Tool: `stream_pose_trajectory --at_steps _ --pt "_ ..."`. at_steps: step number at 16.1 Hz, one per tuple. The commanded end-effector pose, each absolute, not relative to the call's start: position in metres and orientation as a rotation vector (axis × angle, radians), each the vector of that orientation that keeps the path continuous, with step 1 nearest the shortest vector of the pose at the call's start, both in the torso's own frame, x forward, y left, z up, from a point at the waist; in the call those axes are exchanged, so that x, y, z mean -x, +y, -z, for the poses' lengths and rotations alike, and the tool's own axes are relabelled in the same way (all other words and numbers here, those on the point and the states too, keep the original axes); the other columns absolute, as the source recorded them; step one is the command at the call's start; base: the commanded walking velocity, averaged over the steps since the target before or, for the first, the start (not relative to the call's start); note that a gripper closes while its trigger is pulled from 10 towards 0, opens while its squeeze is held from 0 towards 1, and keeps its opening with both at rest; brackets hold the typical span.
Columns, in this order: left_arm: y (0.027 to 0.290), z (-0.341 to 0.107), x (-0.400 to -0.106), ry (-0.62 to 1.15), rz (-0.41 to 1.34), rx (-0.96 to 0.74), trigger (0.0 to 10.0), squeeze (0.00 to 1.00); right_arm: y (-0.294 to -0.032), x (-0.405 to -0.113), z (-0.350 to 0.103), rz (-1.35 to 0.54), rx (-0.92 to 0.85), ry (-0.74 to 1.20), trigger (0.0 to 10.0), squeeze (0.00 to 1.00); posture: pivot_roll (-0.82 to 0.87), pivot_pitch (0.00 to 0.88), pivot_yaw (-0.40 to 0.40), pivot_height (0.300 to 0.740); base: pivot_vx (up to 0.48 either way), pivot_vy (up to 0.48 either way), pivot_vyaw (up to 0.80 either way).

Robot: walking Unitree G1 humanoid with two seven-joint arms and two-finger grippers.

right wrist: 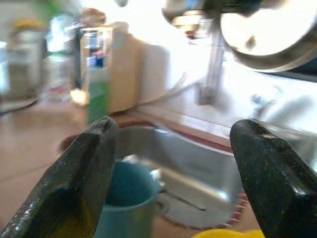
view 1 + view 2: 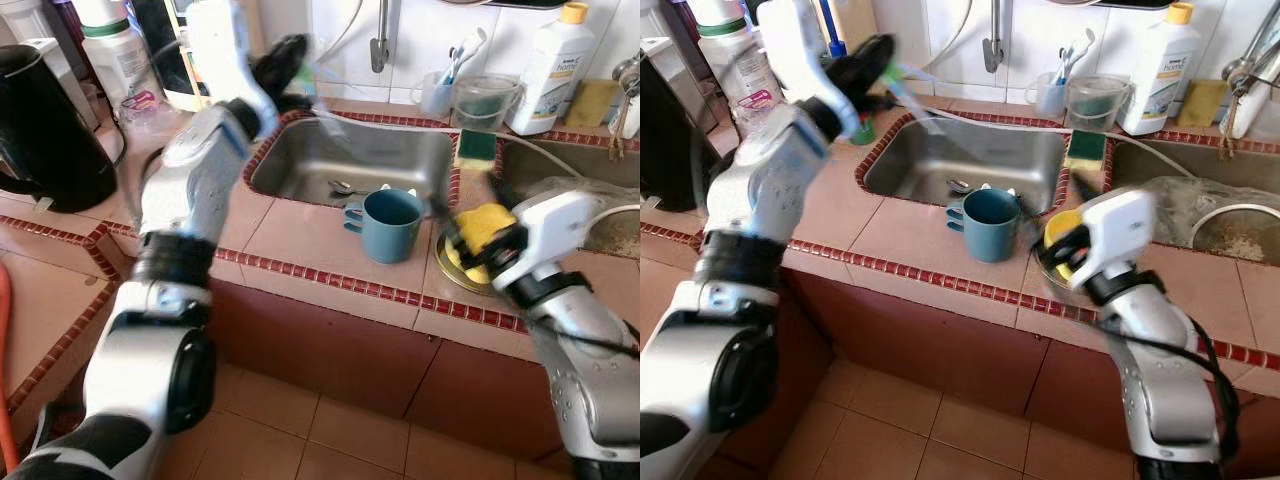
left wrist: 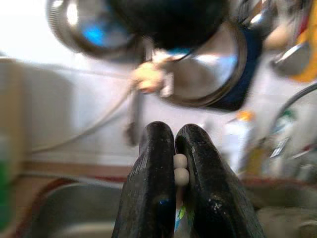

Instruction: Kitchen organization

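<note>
My left gripper [image 2: 292, 62] is raised over the back left corner of the steel sink [image 2: 350, 160]. It is shut on a thin pale toothbrush-like stick [image 2: 325, 115] that slants down toward the basin. In the left wrist view the fingers [image 3: 153, 188] are pressed together on it. My right gripper [image 2: 452, 232] is open, low over the counter just right of a blue mug [image 2: 390, 225]. It hovers at a yellow bowl [image 2: 485, 225] in a small metal dish [image 2: 455, 272]. In the right wrist view the mug [image 1: 130, 198] sits beyond the spread fingers.
A spoon [image 2: 345, 187] lies in the sink. Behind it stand a cup of toothbrushes [image 2: 437, 92], a clear jug [image 2: 487, 100], a green sponge [image 2: 475, 146] and a white bottle [image 2: 550, 65]. A black kettle [image 2: 45, 135] is at far left, a second basin [image 2: 570, 175] at right.
</note>
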State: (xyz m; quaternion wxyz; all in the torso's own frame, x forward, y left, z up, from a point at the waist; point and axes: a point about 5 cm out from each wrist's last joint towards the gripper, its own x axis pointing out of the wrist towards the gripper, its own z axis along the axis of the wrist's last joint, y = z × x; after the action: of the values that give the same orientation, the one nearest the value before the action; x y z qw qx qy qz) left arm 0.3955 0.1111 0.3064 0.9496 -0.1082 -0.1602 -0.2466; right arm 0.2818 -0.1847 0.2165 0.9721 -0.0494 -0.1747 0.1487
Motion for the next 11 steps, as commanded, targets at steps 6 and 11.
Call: stream_pose_trajectory --at_steps 6,11 --pt "0.143 -0.260 -0.388 -0.336 0.444 0.051 10.0 0.00 -0.214 -0.277 -0.221 0.058 -0.098 -0.421 10.0 0.00 -0.19 0.047 0.114 0.740 0.000 0.000 0.00" --pt "0.154 -0.216 -0.368 -0.303 0.465 -0.013 10.0 0.00 -0.220 -0.270 -0.201 0.203 -0.024 -0.362 10.0 0.00 -0.21 0.040 0.132 0.740 0.000 0.000 0.00"
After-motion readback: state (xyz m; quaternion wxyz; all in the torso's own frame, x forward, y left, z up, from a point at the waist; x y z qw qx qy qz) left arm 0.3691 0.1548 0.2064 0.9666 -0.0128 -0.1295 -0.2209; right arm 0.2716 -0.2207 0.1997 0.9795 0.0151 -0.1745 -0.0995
